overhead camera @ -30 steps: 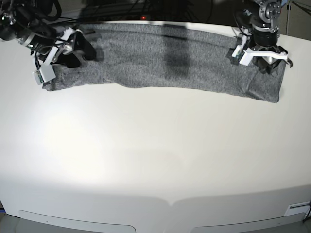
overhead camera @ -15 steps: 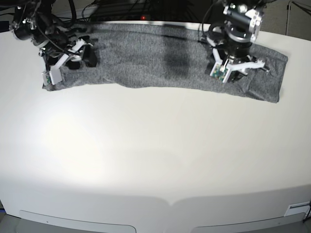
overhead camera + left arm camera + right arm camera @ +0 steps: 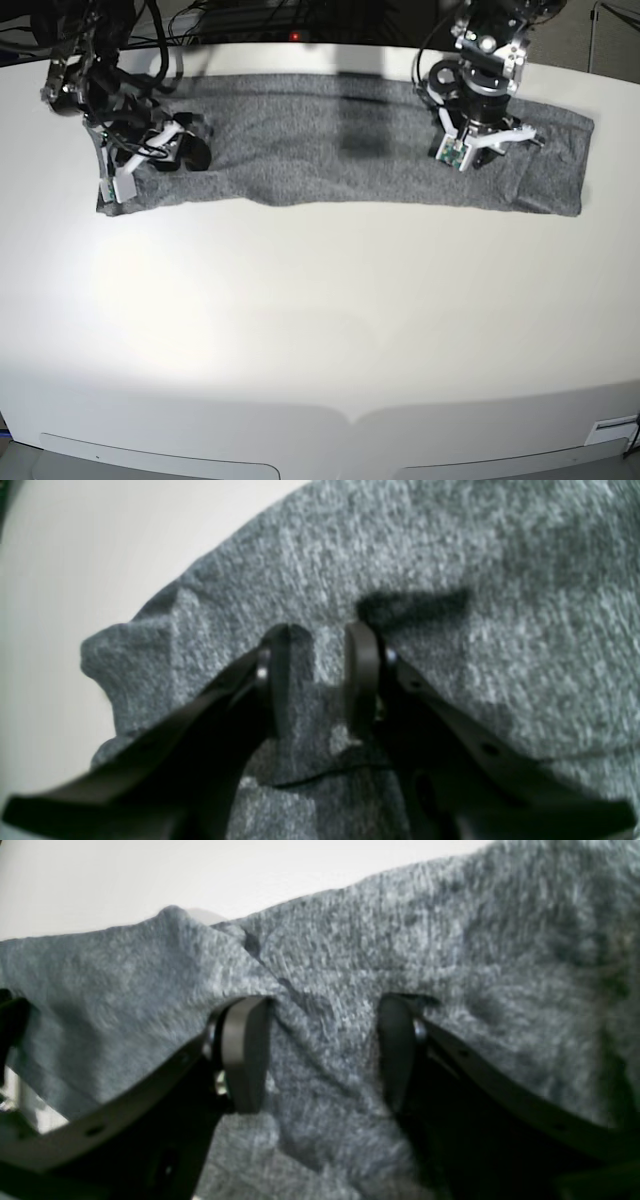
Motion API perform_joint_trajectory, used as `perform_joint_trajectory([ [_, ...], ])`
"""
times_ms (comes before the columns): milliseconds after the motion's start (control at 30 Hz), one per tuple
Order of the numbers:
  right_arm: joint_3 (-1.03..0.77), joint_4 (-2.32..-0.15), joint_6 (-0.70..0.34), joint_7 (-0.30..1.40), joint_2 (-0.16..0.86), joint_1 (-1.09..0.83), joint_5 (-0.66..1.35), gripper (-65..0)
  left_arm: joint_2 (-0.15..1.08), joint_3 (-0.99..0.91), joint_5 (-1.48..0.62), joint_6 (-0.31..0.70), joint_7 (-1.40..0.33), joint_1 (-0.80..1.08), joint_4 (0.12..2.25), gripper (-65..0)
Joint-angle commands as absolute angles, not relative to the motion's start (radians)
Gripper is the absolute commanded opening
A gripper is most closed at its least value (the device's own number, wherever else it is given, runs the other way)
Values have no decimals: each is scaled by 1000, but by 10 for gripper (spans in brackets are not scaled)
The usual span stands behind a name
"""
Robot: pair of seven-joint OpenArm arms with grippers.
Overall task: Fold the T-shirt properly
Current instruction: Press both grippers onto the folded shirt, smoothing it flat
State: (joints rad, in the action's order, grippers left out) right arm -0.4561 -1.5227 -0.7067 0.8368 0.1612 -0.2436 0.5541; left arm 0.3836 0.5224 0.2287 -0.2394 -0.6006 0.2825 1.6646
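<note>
— How far along was the fold?

— Partway, by my reading. The T-shirt (image 3: pixel 330 140) lay as one long, narrow band along the far edge of the bench (image 3: pixel 320 330), so the lengthwise folding looked done. The ends had not yet been brought over each other, so I judged the crosswise folds were left. Some wrinkles showed near the shirt's ends.

— Where were the claws, relative to the shirt?

— Both over it. The right claw (image 3: pixel 320 1050) was above the shirt's end on the base view's left, jaws spread wide with crumpled fabric between them but nothing pinched. The left claw (image 3: pixel 315 680) stood above the shirt's other half, inward from its end, jaws parted to a narrow gap. A ridge of cloth sat in that gap, but whether it was actually pinched I could not tell.

— And the count?

— One T-shirt, one bench, two claws. The white tag was not visible. Nothing else lay near the shirt on the bench.
</note>
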Motion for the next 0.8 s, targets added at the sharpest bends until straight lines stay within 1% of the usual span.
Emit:
perform_joint_trajectory([
  [0, -431, -1517, -698, 850, 178, -237, 500, -299, 381, 517, 215, -230, -627, 275, 1651, -463],
  [133, -323, -1494, -698, 810, 205, -193, 418, -299, 360, 518, 213, -200, -627, 226, 1609, -463],
  [267, -271, -1438, -697, 778, 210, -123, 350, -299, 358, 518, 196, -193, -640, 182, 1602, -464],
  [400, -260, -1367, -663, 793, 210, -65, 292, -299, 358, 517, 197, -193, -649, 177, 1602, -465],
  [567, -262, -1331, -628, 784, 211, -47, 287, -299, 358, 518, 200, -189, -596, 167, 1602, -465],
  [767, -262, -1331, -620, 812, 210, -80, 287, -299, 358, 518, 200, -128, -580, 122, 1582, -465],
])
